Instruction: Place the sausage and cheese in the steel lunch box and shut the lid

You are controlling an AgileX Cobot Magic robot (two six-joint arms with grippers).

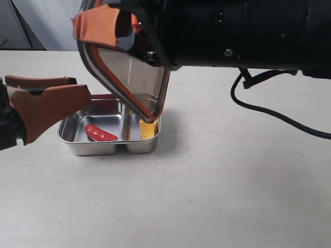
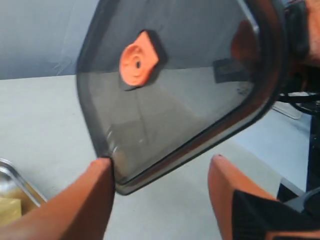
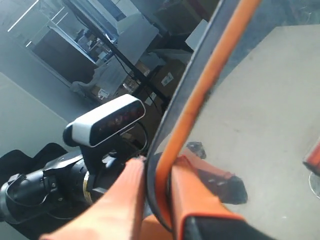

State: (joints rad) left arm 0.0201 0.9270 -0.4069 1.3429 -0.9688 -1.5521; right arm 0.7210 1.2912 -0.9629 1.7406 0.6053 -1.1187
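Note:
The steel lunch box (image 1: 72, 135) stands on the table with the red sausage (image 1: 101, 133) in its left compartment and the yellow cheese (image 1: 147, 129) in its right one. The dark lid (image 1: 129, 67) hangs tilted above the box, its low corner over the cheese compartment. My right gripper (image 1: 116, 26) is shut on the lid's upper rim (image 3: 159, 187). My left gripper (image 1: 80, 88) stands open beside the box. In the left wrist view the lid (image 2: 190, 100) with its orange valve tab (image 2: 138, 59) has its corner ahead of the fingers (image 2: 95, 190) of the left gripper (image 2: 160, 167).
A black cable (image 1: 269, 111) runs over the table to the right of the box. The right arm (image 1: 232, 31) spans the top of the exterior view. A corner of the box (image 2: 15, 177) shows in the left wrist view.

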